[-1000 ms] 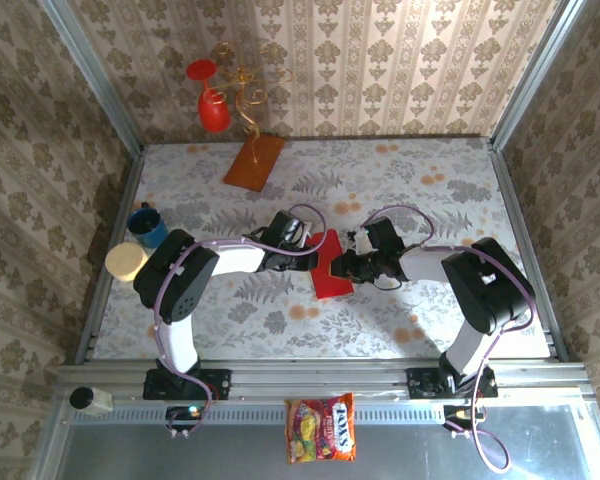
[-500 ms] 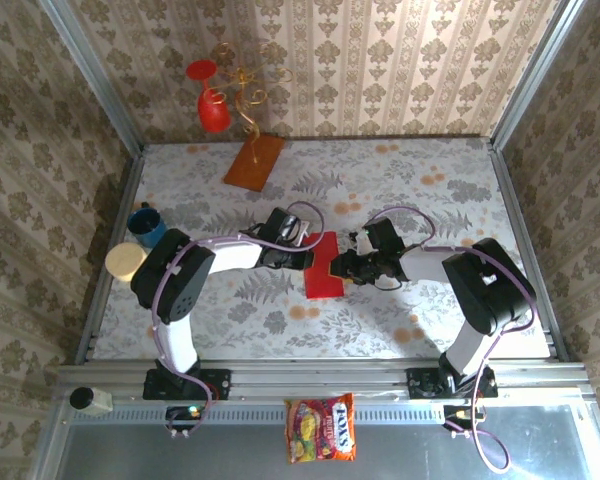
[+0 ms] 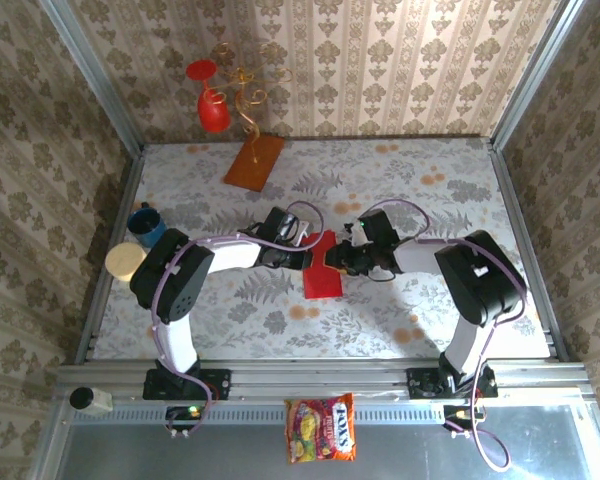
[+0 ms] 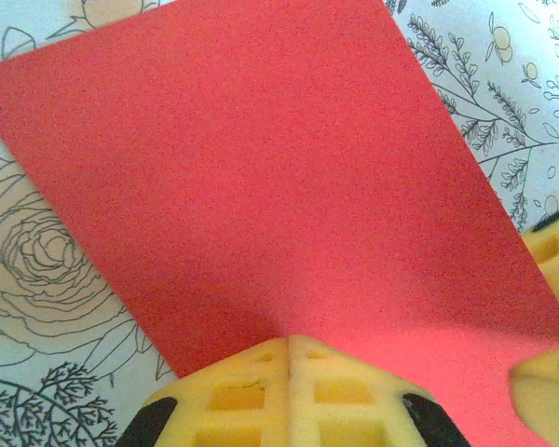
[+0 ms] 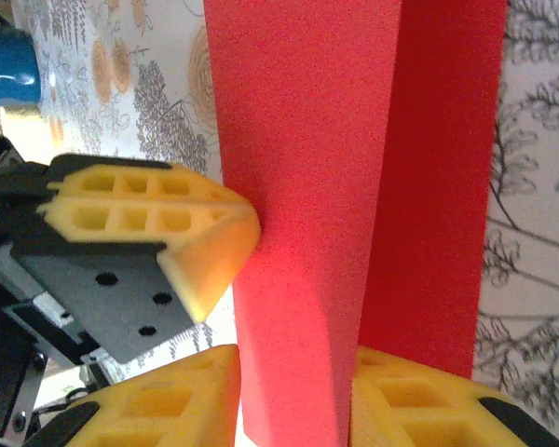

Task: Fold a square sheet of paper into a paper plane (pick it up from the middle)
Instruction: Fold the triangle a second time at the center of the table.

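Nearest, on the front rail, lies a colourful candy bag [image 3: 321, 428]; its white letters look like "FOX'S", but they are small. Further in, at the middle of the floral tabletop [image 3: 430, 200], the left end effector [image 4: 289, 352] has its yellow pads pressed together on one edge of the partly folded red paper sheet [image 4: 261, 186]. The right end effector [image 5: 293, 377] faces it with pads somewhat apart and a raised flap between them; I cannot tell if they squeeze it.
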